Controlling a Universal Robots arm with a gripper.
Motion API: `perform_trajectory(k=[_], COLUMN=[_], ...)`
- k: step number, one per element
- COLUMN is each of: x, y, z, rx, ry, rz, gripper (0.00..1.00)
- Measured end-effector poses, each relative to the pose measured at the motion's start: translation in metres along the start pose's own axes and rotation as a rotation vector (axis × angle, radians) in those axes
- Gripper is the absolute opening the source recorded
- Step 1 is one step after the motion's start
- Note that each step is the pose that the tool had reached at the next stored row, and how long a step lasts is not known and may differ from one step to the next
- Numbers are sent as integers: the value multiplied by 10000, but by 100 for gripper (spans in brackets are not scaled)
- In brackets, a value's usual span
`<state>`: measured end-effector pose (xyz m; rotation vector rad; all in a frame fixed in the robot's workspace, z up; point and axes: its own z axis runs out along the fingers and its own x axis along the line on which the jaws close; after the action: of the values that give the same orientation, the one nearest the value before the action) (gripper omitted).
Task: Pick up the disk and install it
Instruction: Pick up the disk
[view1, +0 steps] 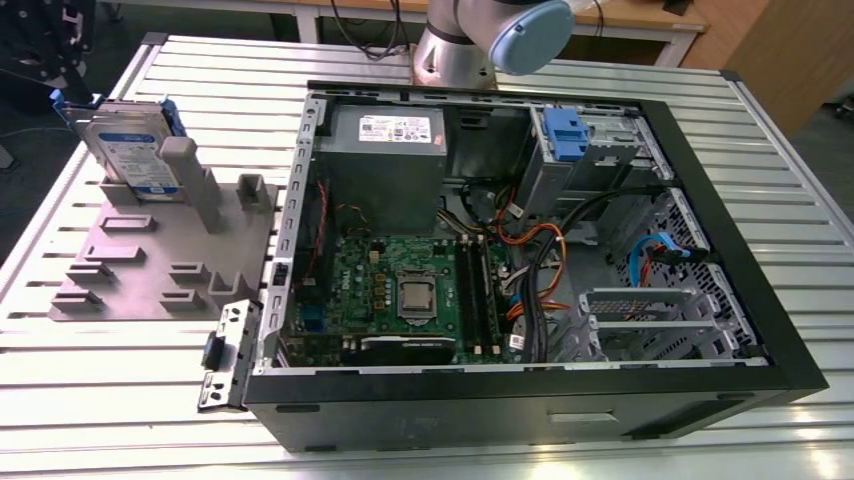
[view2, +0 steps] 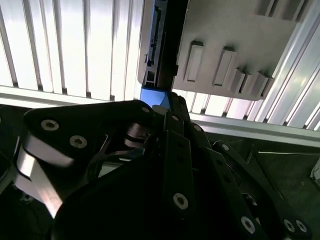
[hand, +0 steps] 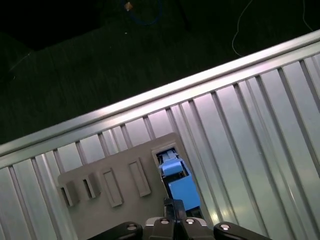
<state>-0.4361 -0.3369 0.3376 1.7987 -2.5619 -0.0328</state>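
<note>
The disk (view1: 131, 150), silver with a white-and-blue label and a blue carrier frame, stands upright in a slot of the grey holder block (view1: 147, 270) at the exterior view's left, outside the computer case. In the first wrist view its blue top edge (hand: 179, 186) shows from above in the holder block (hand: 120, 175), with my gripper (hand: 174, 220) directly over it. In the second wrist view the disk's edge (view2: 152, 55) lies just past the gripper's black linkages (view2: 165, 112), beside the holder block (view2: 235, 45). Nothing is held.
The open computer case (view1: 747, 300) lies on the slatted metal table (view1: 120, 400), with a grey power-supply box (view1: 387, 135), the motherboard (view1: 400, 290) and a drive bay with a blue latch (view1: 566, 130). The arm's base (view1: 467, 40) stands behind the case. The table edge runs close to the holder.
</note>
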Motion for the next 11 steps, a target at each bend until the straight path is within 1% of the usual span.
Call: perform_trajectory(k=[8,9,11], x=[0,-1,-13], y=[0,1,8], z=[6,7,9], rx=[5,6,8], ry=[28,30,31], rz=[-1393,-1495,-1568], gripper=[11,11,11])
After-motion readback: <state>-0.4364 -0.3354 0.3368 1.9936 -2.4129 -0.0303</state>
